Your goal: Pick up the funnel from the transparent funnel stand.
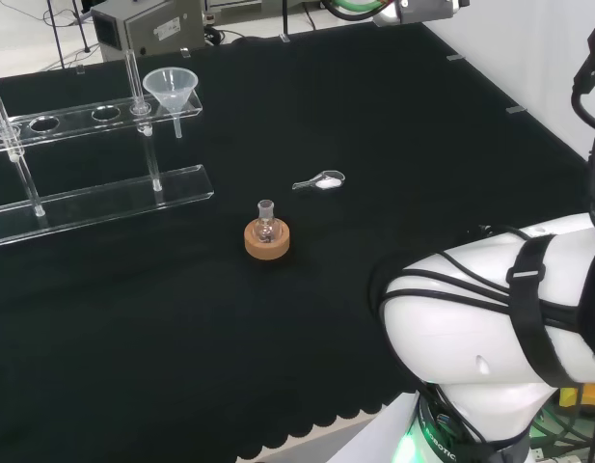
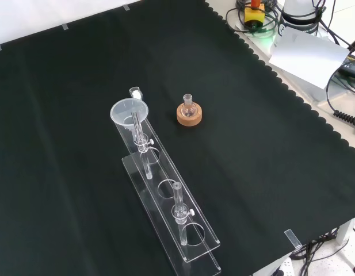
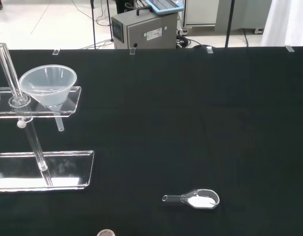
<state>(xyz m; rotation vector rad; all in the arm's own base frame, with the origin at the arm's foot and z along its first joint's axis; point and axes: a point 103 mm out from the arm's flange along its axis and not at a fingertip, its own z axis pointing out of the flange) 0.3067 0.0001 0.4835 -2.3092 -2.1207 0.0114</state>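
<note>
clear plastic funnel (image 1: 171, 88) sits in the end hole of the transparent funnel stand (image 1: 94, 198), a small flask on its cork ring (image 1: 267, 239) nearby; the hand's state, can't tell.

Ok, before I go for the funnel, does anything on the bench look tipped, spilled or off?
Nothing stands out. The funnel sits upright in the end hole of the transparent stand, the small flask stands upright in its cork ring, and the scoop keeps its white powder.

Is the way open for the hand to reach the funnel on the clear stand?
Probably yes: the funnel sits in the stand's end hole, bare cloth beside it; only an upright rod stands close.
</note>
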